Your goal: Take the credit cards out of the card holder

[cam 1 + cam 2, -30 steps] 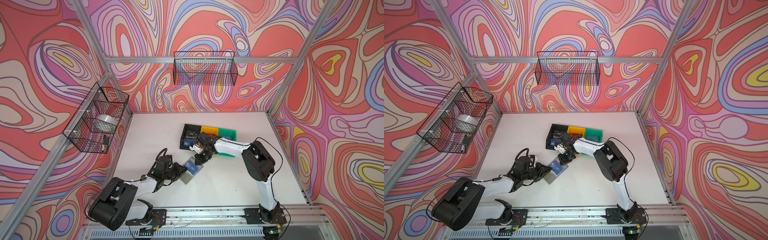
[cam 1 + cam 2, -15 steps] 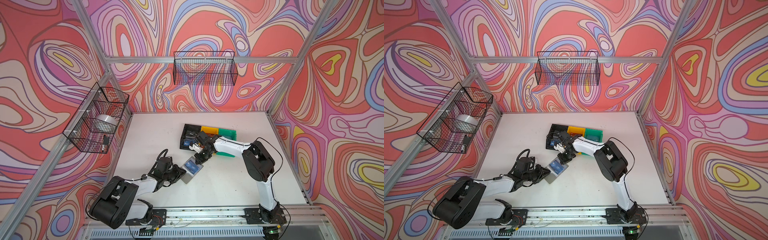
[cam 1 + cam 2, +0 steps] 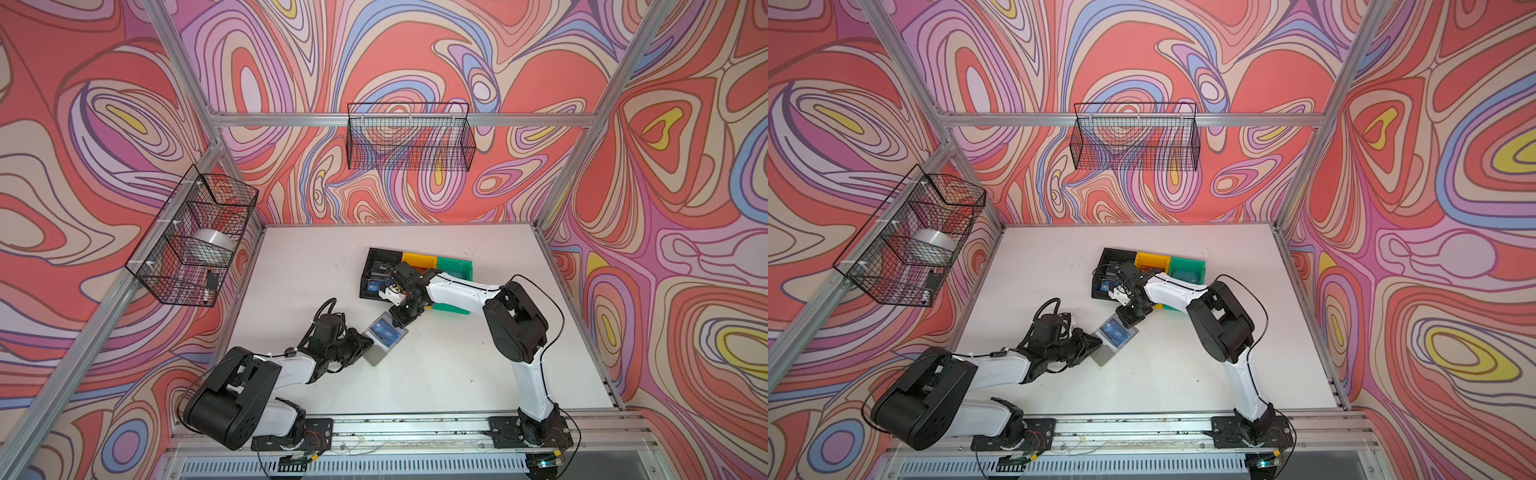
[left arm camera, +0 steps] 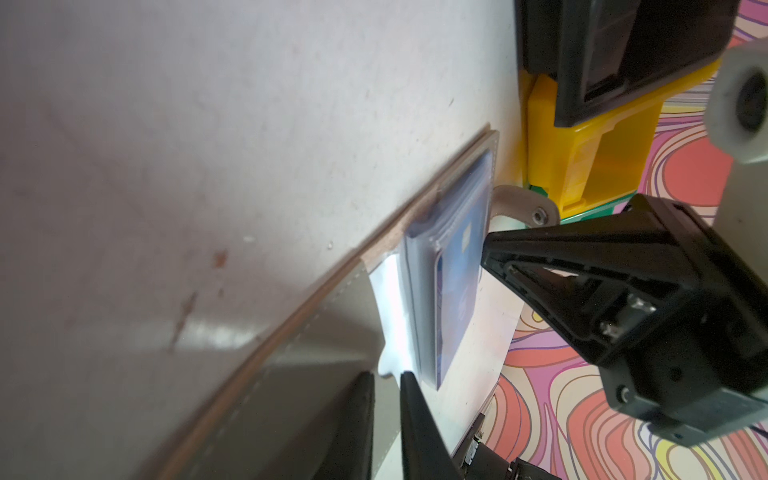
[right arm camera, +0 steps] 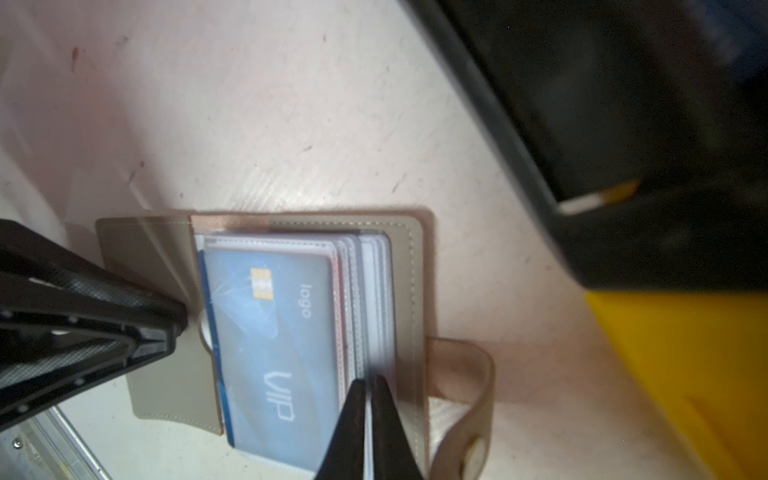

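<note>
My right gripper (image 5: 369,386) is pinched onto a pale sleeve edge (image 5: 376,316) in the card holder (image 5: 409,291). My left gripper (image 4: 385,380) clamps its flap (image 5: 141,245).

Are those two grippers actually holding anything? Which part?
Both pinch the open card holder: left gripper on the grey cover flap away from the snap tab, right gripper on sleeve edges beside that tab.

Grey card holder (image 5: 409,282), blue credit card (image 5: 274,345) (gold chip (image 5: 261,283)), swirly red-pink walls (image 3: 415,54)
</note>
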Robot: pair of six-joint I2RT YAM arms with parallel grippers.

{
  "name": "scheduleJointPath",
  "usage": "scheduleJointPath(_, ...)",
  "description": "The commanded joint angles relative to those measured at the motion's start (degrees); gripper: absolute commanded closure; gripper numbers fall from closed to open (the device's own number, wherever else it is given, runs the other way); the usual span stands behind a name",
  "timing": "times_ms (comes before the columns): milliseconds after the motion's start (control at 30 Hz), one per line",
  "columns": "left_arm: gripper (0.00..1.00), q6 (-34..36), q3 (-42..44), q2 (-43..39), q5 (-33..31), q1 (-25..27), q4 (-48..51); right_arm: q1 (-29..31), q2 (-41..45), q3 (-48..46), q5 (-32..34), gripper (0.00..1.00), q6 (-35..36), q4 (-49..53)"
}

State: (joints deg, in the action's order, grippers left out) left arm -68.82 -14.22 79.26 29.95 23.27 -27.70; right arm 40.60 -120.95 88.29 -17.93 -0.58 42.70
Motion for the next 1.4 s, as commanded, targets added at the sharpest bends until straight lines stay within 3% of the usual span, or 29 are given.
scheduleJointPath(0,0.83,-0.28,0.89,0.28,-0.68,0.18,-0.29,0.36,-1.61,1.68,2.75,0.91,1.25,1.14)
scheduleJointPath(367,0.83,-1.35,0.59,1.93,0.09,0.12,-4.34,1.44,-0.3,-1.51,-1.66,0.91,-0.19,-1.01)
scheduleJointPath(1367,0.83,-2.71,-0.31,6.5,0.86,1.35,-10.49,1.85,-0.52,-2.82,-2.06,0.91,-0.94,-1.41)
